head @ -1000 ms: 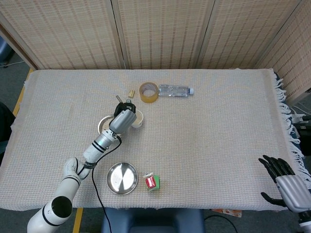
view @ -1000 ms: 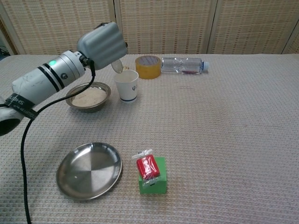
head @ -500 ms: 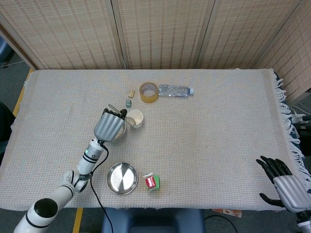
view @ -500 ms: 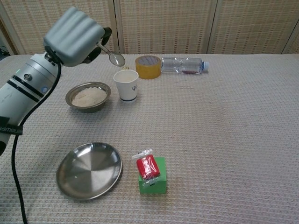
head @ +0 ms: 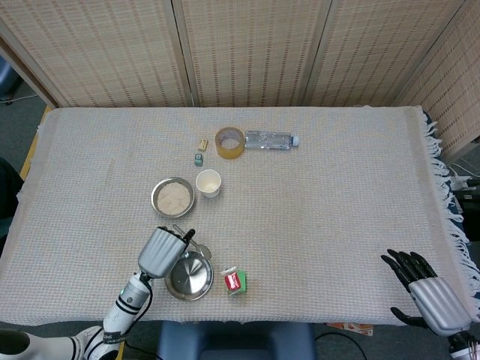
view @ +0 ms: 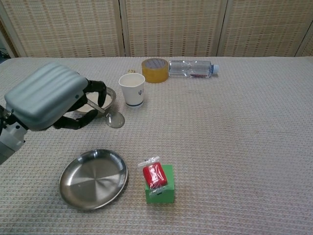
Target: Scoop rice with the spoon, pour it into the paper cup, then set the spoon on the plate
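A bench (head: 337,195) covered with a beige woven cloth fills the middle, its white fringe (head: 444,165) hanging over the 3 o'clock edge. Tan woven-reed folding screen panels (head: 247,49) stand along 12 o'clock. Grey floor (head: 19,124) with a yellow strip (head: 31,154) shows at 9 o'clock. Light is even.

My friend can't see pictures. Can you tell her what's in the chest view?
The robot's left hand holds a spoon above the table, just beyond an empty metal plate. Behind it stand a bowl of rice and a paper cup.
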Robot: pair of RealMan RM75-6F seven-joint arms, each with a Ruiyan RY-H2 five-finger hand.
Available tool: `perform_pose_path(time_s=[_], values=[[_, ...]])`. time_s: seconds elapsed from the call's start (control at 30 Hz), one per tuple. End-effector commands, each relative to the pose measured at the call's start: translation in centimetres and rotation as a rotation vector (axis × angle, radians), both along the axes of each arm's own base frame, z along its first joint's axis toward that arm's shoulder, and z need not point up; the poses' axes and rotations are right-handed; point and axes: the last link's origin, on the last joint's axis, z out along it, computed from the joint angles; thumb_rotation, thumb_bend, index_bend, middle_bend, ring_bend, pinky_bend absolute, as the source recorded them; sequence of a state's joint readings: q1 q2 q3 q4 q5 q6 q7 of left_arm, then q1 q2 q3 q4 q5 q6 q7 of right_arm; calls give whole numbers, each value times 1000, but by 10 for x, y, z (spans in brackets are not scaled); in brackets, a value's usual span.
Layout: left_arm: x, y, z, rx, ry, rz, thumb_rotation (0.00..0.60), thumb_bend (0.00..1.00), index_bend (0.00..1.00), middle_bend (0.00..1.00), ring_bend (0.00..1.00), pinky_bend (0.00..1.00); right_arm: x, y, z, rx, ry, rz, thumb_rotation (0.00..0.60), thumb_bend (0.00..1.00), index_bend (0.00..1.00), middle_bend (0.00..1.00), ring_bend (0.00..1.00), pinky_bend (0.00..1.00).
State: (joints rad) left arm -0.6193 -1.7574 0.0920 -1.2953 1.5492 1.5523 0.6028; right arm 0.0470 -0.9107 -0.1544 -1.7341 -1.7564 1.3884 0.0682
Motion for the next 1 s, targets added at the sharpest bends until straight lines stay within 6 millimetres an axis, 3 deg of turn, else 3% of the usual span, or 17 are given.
perform_pose_path(time_s=[0.03,0.47,0.67,1.0], values=[[-10,-21,-15,-56,92,35,600,412,717,1000,1000,1000,1,3,2,3,-7,9,600,120,0,0,0,0],[-31,-37,-38,-87,214,46,600,412,664,1000,1000,1000,3,8,4,4,-17,34,600,120,0,0,0,0],[-36,-37,-44,-103,283,33,600,412,434,1000,1000,1000,4,8,-2,29,-6,35,600,120,0,0,0,0],[-29,-41,-37,-131,228,53,600,410,196,1000,1000,1000,2,7,1,27,-8,30,600,120,0,0,0,0]])
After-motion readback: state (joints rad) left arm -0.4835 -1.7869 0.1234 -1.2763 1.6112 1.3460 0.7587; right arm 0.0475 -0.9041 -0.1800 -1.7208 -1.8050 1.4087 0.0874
